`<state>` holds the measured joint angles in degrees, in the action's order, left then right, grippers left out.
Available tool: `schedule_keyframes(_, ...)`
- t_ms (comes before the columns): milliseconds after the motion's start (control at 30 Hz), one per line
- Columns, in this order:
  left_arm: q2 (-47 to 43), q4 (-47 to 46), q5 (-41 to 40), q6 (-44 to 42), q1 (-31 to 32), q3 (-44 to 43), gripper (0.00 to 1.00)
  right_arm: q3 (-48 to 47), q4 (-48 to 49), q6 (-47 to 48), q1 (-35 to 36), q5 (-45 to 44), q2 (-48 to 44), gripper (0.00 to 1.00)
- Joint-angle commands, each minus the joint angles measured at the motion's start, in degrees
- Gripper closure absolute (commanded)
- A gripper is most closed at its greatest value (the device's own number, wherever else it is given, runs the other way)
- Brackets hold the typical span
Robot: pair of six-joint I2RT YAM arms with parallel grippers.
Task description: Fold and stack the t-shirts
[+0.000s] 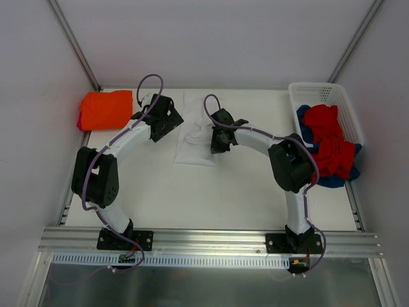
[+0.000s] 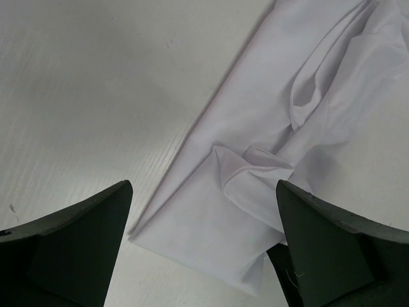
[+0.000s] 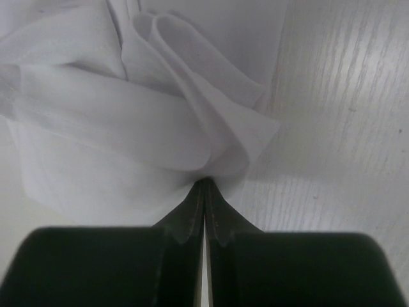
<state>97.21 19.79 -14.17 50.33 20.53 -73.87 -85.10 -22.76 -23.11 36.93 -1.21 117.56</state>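
A white t-shirt (image 1: 193, 131) lies in a long, partly folded strip at the back middle of the table. My right gripper (image 1: 217, 142) is shut on a bunched fold of the white t-shirt (image 3: 160, 121), its fingertips (image 3: 197, 192) pressed together at the cloth's edge. My left gripper (image 1: 165, 120) is open just left of the shirt; in the left wrist view its fingers (image 2: 77, 249) stand wide apart above the shirt's near folded corner (image 2: 211, 236). A folded bright orange t-shirt (image 1: 105, 109) lies at the back left. Red (image 1: 329, 137) and blue (image 1: 332, 180) t-shirts fill the basket.
A white perforated plastic basket (image 1: 319, 93) stands along the right edge of the table. A red edge (image 1: 80, 121) shows under the orange t-shirt. Metal frame posts rise at both back corners. The white table surface (image 1: 211, 192) runs forward to the arm bases.
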Motion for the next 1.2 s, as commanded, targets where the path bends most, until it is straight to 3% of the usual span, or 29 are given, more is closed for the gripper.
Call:
schedule_keyframes(0, -1.06, -0.19, -1.03, -0.75, -0.14, 0.04, 0.04, -4.10, 0.44, 0.09, -1.15, 0.60, 0.65, 1.00)
schedule_keyframes(933, -0.78, -0.19, -0.94, -1.11, -0.58, 0.56, 0.05, -20.63, -2.72, 3.51, -9.68, 1.56, 10.86, 0.98)
schedule_keyframes(967, -1.49, -0.28, -1.29, -1.02, -0.58, 1.52, 0.05, -20.20, -2.64, 3.86, -10.03, 1.56, 8.33, 0.93)
schedule_keyframes(1000, -2.28, -0.28, -1.64, -1.02, -0.58, 2.23, 0.05, -18.10, -1.51, 5.26, -10.03, -0.44, 6.56, 0.75)
schedule_keyframes(1033, -4.03, -0.28, -2.08, -0.67, -0.58, 2.93, 0.05, -16.78, -0.45, 6.05, -10.03, -0.80, 4.54, 0.52)
schedule_keyframes(1067, -5.00, -0.37, -2.61, -0.32, -0.58, 4.76, 0.05, -15.20, 1.48, 6.93, -10.03, -0.81, 0.17, 0.18)
schedule_keyframes(1133, -7.98, -0.72, -2.61, 0.99, -0.58, 8.27, 0.05, -11.60, 2.20, 9.30, -10.03, -2.38, -4.33, 0.01)
schedule_keyframes(1167, -8.87, -0.89, -2.18, 1.35, -0.58, 9.52, 0.05, -10.80, 2.28, 10.10, -10.03, -2.91, -6.44, 0.01)
